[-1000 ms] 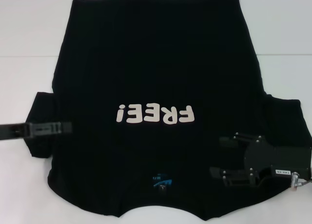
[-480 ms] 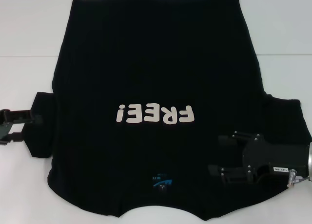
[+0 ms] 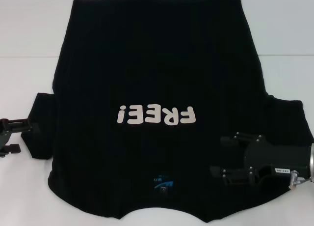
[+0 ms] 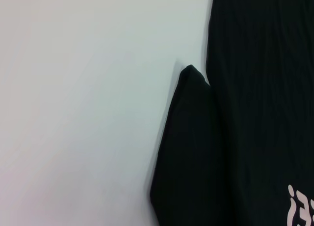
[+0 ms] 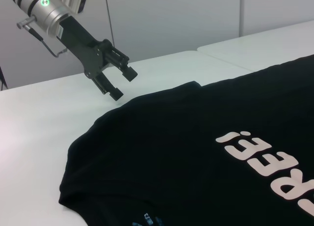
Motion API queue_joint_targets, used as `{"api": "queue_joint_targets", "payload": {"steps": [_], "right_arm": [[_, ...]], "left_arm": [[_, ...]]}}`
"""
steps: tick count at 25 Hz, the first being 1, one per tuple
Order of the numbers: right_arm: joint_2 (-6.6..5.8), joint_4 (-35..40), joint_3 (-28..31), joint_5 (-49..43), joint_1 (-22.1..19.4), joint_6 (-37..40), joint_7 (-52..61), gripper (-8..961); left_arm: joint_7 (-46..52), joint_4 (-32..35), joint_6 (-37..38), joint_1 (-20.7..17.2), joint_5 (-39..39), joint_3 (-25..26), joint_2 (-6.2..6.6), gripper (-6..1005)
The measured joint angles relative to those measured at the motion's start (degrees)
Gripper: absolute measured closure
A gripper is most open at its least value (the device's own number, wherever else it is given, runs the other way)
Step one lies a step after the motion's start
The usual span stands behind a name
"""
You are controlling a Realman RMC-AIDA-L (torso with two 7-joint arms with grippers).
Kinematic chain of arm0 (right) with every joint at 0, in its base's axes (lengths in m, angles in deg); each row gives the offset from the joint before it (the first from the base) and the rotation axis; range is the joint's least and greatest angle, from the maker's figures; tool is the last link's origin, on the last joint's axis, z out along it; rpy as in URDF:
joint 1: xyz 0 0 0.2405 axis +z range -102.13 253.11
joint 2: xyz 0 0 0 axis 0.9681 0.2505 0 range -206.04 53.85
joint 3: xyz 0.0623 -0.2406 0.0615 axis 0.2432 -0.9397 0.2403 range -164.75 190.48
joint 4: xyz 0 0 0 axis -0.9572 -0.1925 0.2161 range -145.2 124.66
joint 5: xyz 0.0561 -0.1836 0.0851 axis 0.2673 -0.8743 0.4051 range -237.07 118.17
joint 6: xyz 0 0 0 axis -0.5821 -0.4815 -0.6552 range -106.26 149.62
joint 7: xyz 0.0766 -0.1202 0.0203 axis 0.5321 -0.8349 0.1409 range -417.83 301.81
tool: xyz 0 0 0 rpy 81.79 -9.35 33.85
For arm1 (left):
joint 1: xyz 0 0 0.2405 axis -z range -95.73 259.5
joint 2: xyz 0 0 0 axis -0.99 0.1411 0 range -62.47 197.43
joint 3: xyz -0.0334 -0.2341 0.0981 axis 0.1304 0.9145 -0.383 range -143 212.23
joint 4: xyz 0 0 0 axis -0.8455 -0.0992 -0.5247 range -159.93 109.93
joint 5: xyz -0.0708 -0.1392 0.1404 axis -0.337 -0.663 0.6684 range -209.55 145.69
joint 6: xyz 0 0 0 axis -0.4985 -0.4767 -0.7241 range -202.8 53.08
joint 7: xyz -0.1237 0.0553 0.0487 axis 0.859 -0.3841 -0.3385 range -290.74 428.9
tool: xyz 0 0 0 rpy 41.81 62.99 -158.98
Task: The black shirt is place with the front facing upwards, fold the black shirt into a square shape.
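The black shirt (image 3: 157,113) lies flat on the white table (image 3: 29,39) with its letters up, ready for folding, while the right gripper (image 3: 216,155) hovers open and empty at 4 o'clock and the left gripper (image 3: 22,135) waits open, empty, at 9 o'clock.

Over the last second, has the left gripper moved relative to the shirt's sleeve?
Yes. The left gripper has pulled outward to the robot's left, off the black shirt sleeve, toward the frame edge; the shirt stayed put.
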Motion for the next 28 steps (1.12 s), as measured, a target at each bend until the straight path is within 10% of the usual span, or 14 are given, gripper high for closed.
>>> {"api": "queue_joint_targets", "payload": {"steps": [28], "right_arm": [[0.07, -0.5, -0.1, -0.6, 0.1, -1.1, 0.0, 39]], "left_arm": [[0.1, -4.2, -3.6, 1.0, -0.5, 1.6, -1.25, 107]]}}
